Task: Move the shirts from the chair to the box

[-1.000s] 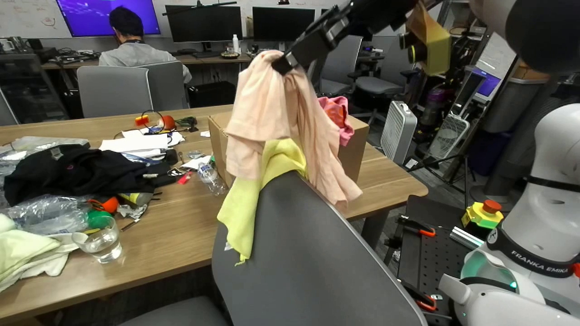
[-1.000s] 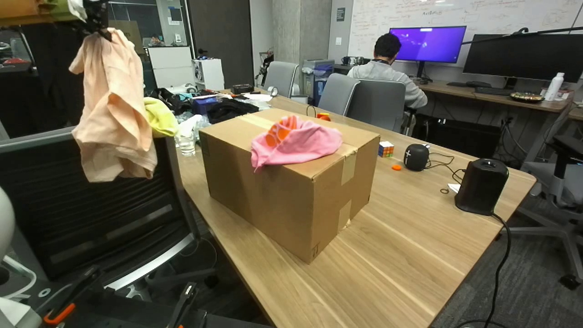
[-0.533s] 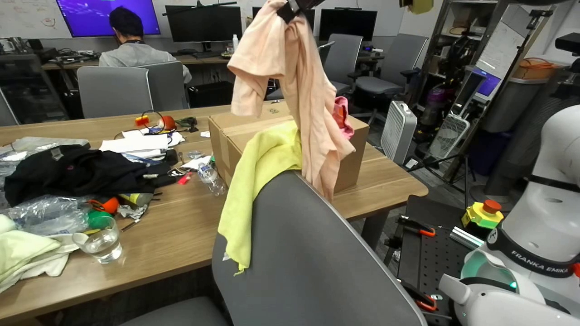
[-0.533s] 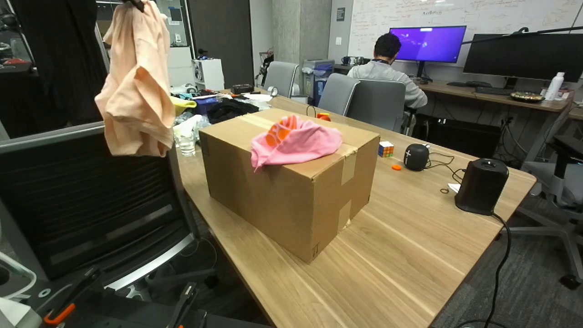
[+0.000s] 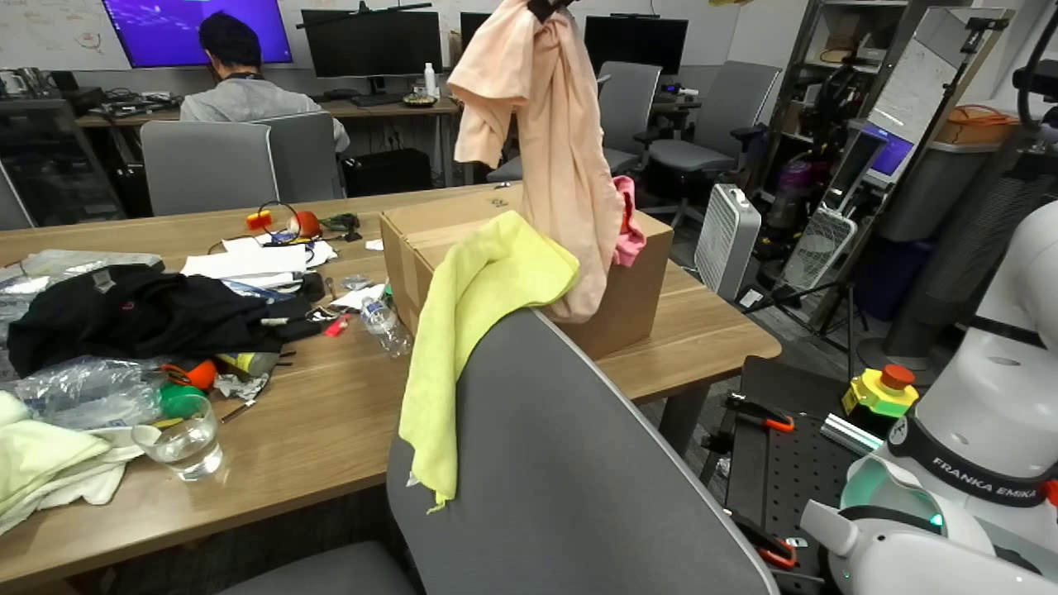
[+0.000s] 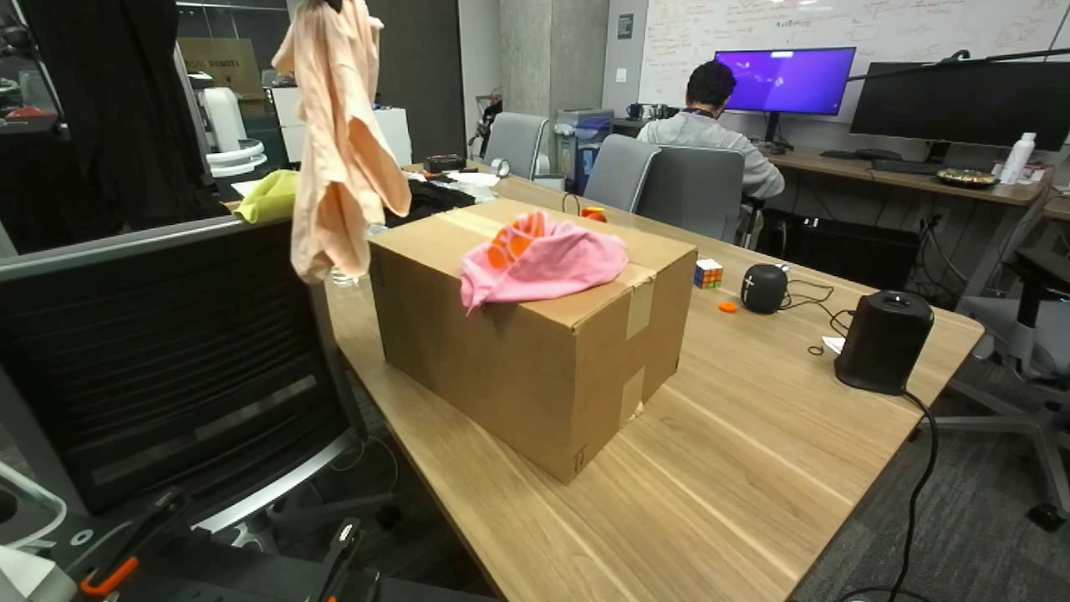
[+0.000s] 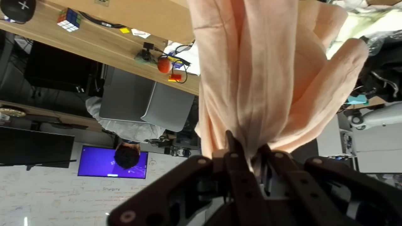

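Note:
High above the chair, my gripper is shut on the bunched top of the peach shirt. That shirt hangs freely in long folds between the chair's top corner and the cardboard box, as an exterior view shows, its hem below the level of the box's top. Only the dark fingertips show at the upper edge of both exterior views. Draped over the chair's top corner is the yellow shirt. The pink shirt lies crumpled on top of the closed box, slightly over its edge.
The box stands on a wooden table. Also on it are a black garment, a pale green-white cloth, a glass of water, a plastic bottle and a black speaker. A person sits behind the table.
My gripper has risen and carried the peach shirt off the chair toward the box. The yellow shirt, partly covered before, now shows fully, its upper end flopped over the chair's edge.

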